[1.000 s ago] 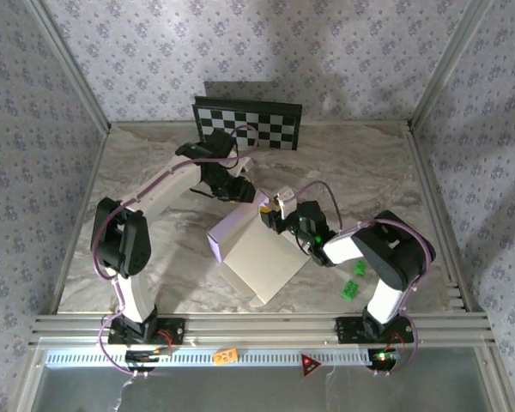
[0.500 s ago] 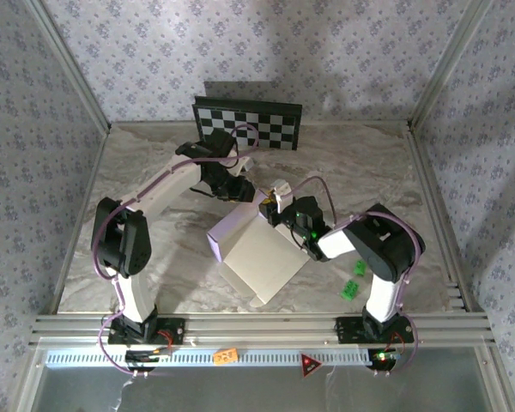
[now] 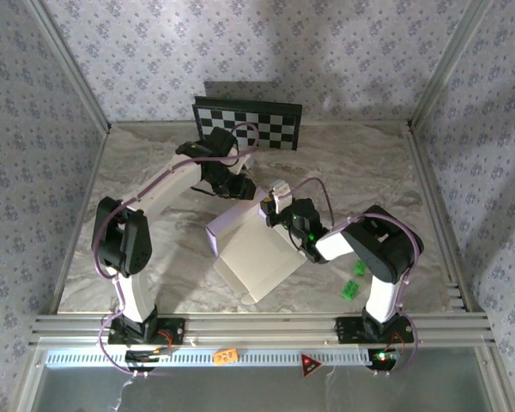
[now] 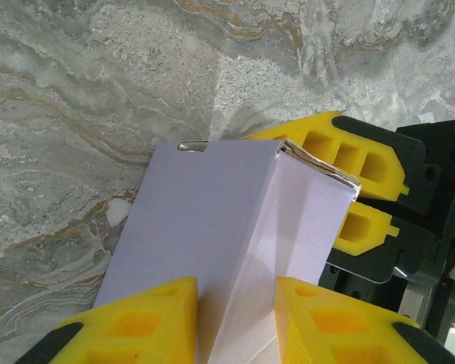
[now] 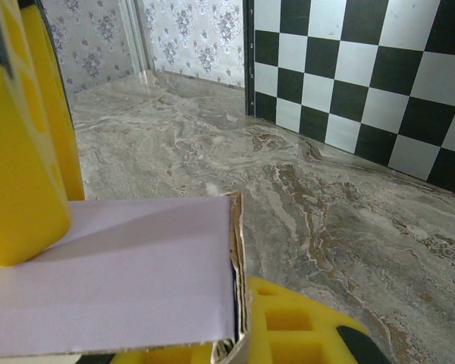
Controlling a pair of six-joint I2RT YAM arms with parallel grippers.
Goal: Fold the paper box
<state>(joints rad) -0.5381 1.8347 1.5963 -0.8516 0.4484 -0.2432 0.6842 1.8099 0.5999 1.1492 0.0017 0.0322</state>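
Since a second earlier, the right gripper [image 3: 271, 207] had edged forward to the far corner of the paper box [image 3: 256, 256], a thin cardboard cut-out showing a cream-white face and a raised lavender flap. Its yellow fingers [image 5: 19, 167] had closed on the flap's edge from its two sides. The right arm lay low, elbow bent outward. The left gripper [image 4: 236, 299], under an arched arm, pinched the flap's lavender fold. The box sat mid-table on the grey marbled tabletop [image 3: 146, 172], in front of the black-and-white checkerboard panel [image 3: 249, 124].
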